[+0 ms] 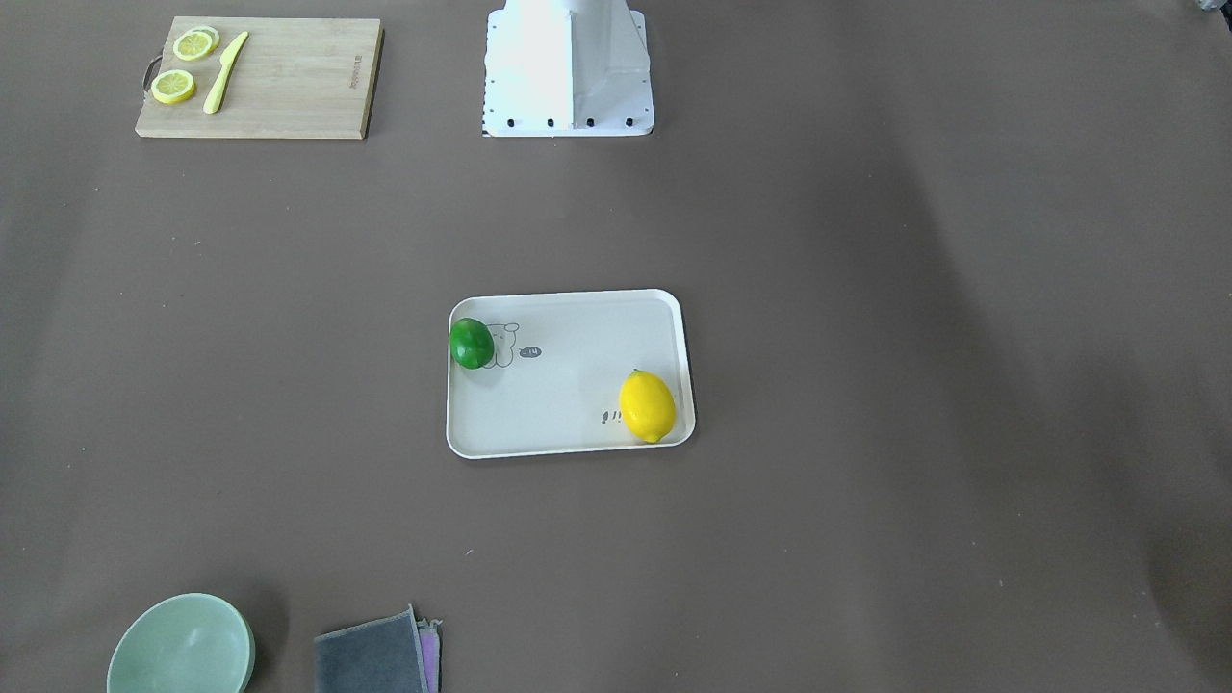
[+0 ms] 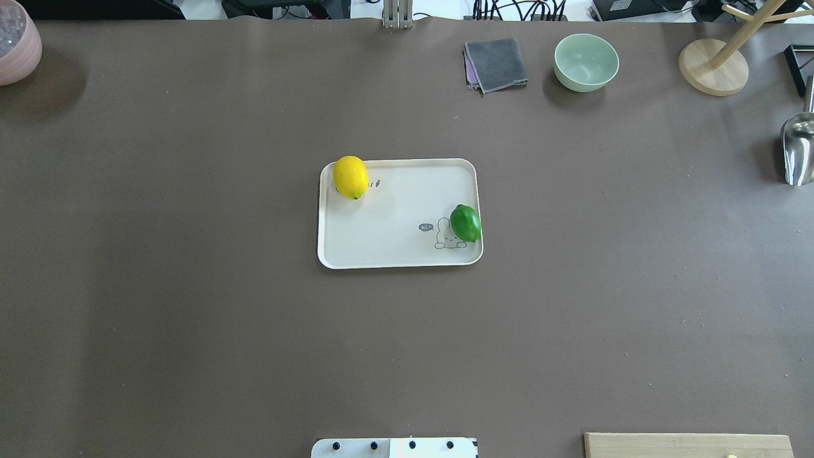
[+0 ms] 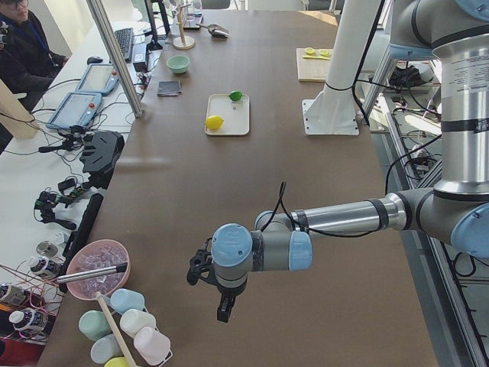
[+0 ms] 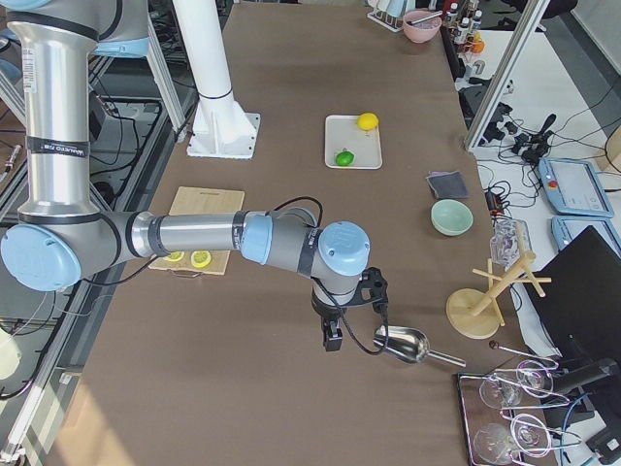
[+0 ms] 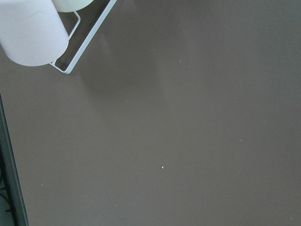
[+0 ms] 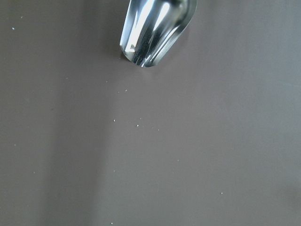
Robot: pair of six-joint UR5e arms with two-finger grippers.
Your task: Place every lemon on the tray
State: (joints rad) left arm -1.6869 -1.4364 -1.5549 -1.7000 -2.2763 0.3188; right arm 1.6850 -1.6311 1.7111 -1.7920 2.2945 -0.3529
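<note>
The pale tray (image 1: 568, 404) (image 2: 388, 248) lies at the middle of the table. The yellow lemon (image 1: 647, 406) (image 2: 351, 177) lies in one corner of it. The green lemon (image 1: 472, 343) (image 2: 465, 222) lies against the opposite rim, by the cartoon drawing. Both also show on the tray in the exterior left view (image 3: 215, 121) and the exterior right view (image 4: 344, 157). My left gripper (image 3: 200, 269) hangs near the table's left end, far from the tray. My right gripper (image 4: 374, 291) hangs near the right end by a metal scoop. I cannot tell whether either is open or shut.
A bamboo cutting board (image 1: 289, 87) holds lemon slices (image 1: 173, 87) and a yellow knife (image 1: 224, 72). A green bowl (image 2: 586, 62), a grey cloth (image 2: 496, 63), a wooden stand (image 2: 712, 67), a metal scoop (image 2: 798, 149) (image 6: 155, 33) and a pink bowl (image 2: 16, 41) stand along the edges.
</note>
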